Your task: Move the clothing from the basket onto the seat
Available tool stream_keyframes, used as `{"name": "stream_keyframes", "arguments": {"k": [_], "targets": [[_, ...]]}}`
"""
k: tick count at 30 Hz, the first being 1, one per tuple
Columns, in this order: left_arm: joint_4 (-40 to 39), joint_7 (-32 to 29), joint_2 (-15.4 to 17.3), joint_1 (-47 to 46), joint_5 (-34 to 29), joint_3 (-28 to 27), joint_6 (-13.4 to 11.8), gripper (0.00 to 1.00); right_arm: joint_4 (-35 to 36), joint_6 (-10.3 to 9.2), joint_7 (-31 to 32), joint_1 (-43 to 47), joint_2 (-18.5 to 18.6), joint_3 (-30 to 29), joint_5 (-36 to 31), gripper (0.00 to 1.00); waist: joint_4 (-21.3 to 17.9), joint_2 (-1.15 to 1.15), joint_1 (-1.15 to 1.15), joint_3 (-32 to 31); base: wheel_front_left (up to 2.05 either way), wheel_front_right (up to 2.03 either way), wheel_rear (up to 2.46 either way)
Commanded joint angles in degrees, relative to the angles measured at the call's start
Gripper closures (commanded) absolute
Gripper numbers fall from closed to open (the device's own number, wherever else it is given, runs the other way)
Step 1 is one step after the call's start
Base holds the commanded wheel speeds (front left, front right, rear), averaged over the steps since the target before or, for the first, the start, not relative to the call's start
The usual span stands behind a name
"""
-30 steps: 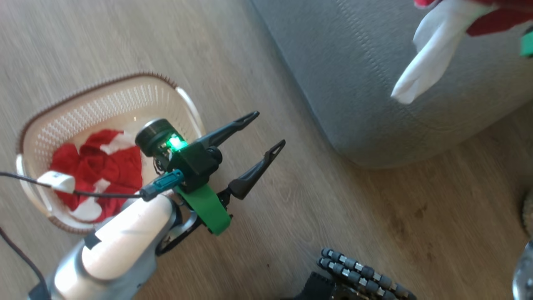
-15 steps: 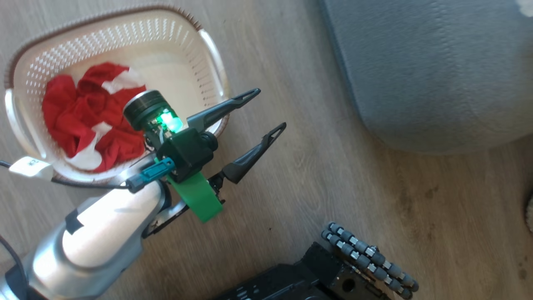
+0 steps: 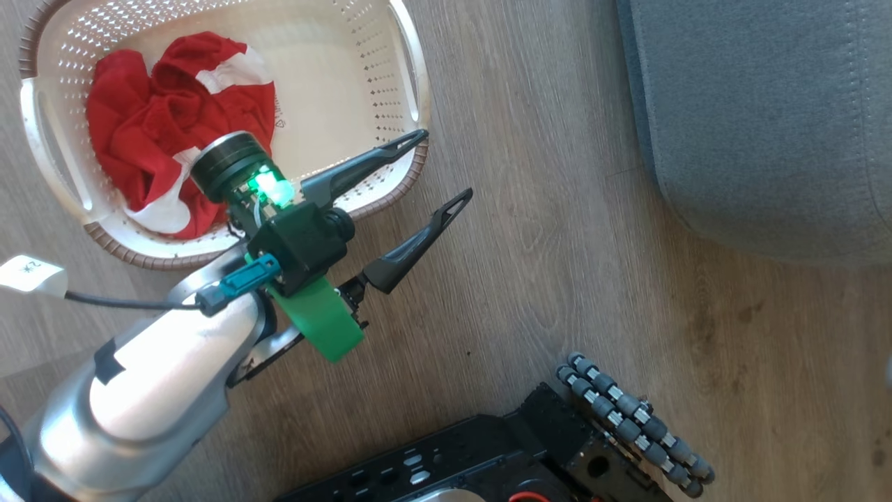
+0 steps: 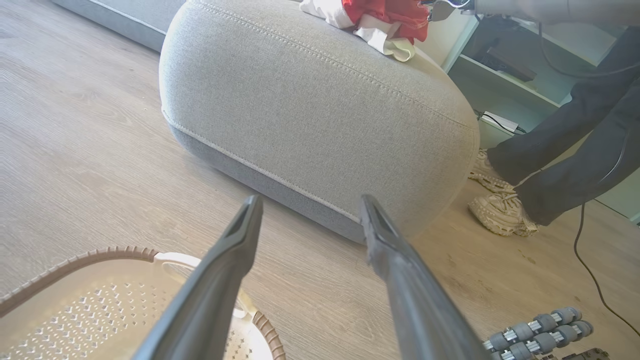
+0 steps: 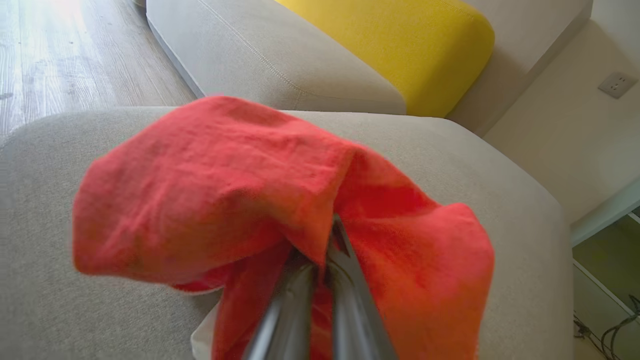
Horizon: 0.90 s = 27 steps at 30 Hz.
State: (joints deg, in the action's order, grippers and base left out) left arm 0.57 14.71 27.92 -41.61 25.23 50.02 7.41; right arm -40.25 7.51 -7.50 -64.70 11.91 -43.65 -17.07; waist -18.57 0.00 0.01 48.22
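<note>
1. Left pincer point(image 3: 446, 162) is held wide open and empty, left of centre, by the basket point(image 3: 416, 84) rim; judged staged for the next pick.
2. Right pincer point(image 5: 326, 260) is clamped on one garment point(image 5: 225, 175), hung over the seat point(image 5: 75, 310), likely for release.
3. Other garment point(image 3: 174, 118) is seen crumpled in basket, upper left.
4. Garments: soft red cloth, white panels. Basket: perforated cream plastic, brown woven-look rim. Seat: grey fabric, rounded, stitched.

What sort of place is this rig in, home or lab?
Probably a home living room, or a mock-up of one: a big grey upholstered seat near a sofa with a yellow cushion, a wood-look plank floor, and a laundry basket standing on it.
</note>
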Motion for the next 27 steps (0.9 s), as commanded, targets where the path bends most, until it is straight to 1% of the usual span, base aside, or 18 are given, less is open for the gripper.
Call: {"name": "stream_keyframes", "arguments": {"k": [1,3,4,5,6,7,10,13,17,18,21,27], "targets": [[-1.95,0.29,0.71,-0.61,-0.27,-1.87,0.08,0.00,0.19,-0.02,-1.79,1.59,1.91,0.87,0.54,1.00,0.13,0.00,-0.01,-0.30,0.00,0.00,0.00],[-1.86,0.29,0.57,-0.61,-0.25,-2.03,0.08,0.00,-1.19,-0.02,-2.82,2.06,1.96,1.78,0.89,1.00,0.14,0.00,-0.01,-0.51,0.00,0.00,0.00],[-1.78,0.29,0.44,-0.58,-0.23,-2.14,0.08,0.00,-2.70,-0.02,-3.65,2.55,2.14,2.79,1.27,0.86,0.11,0.00,-0.01,-0.75,0.00,0.00,0.00],[-1.72,0.29,0.27,-0.55,-0.25,-2.22,0.08,0.00,-4.13,-0.02,-4.48,2.96,2.37,3.45,1.95,0.61,0.11,0.00,-0.01,-1.05,0.00,0.00,0.00],[-1.66,0.29,0.09,-0.52,-0.29,-2.29,0.08,0.00,-5.68,-0.02,-5.16,3.47,2.67,4.44,2.54,0.22,0.13,0.00,-0.01,-1.39,0.00,0.00,0.00],[-1.60,0.29,-0.13,-0.48,-0.30,-2.35,0.08,0.00,-7.18,-0.02,-5.75,3.95,3.06,5.34,3.30,0.00,0.19,0.00,-0.01,-1.75,0.00,0.00,0.00],[-1.37,0.29,-0.96,-0.32,-0.28,-2.74,0.08,0.00,-10.57,-0.02,-6.99,5.67,4.26,8.38,5.39,0.00,0.39,0.00,-0.01,-3.08,0.00,0.00,0.00],[-1.01,0.29,-2.04,-0.06,-0.28,-3.05,0.08,0.00,-11.15,-0.02,-7.42,7.61,4.66,11.28,7.97,0.00,0.81,0.00,-0.01,-4.88,0.00,0.00,0.00],[-0.47,0.29,-3.64,0.20,-0.34,-3.54,0.08,0.00,-6.54,-0.02,-7.47,11.71,5.03,15.77,11.74,0.00,1.85,0.00,-0.01,-7.58,0.00,0.00,0.00],[-0.17,0.29,-4.58,0.51,-0.30,-3.82,0.08,0.00,-4.28,-0.02,-7.48,14.17,5.15,18.05,13.24,0.00,2.54,0.00,-0.01,-9.24,0.00,0.00,0.00],[0.21,0.29,-6.00,0.98,-0.32,-4.28,0.08,0.00,-0.55,-0.02,-7.49,17.27,5.11,21.08,15.21,0.00,3.64,0.00,-0.01,-11.78,0.00,0.00,0.00],[1.25,0.29,-9.01,2.82,-0.28,-5.29,0.08,0.00,5.47,-0.02,-7.49,22.12,4.56,26.09,16.85,0.00,6.18,0.00,-0.01,-17.70,0.00,0.00,0.00]]}}
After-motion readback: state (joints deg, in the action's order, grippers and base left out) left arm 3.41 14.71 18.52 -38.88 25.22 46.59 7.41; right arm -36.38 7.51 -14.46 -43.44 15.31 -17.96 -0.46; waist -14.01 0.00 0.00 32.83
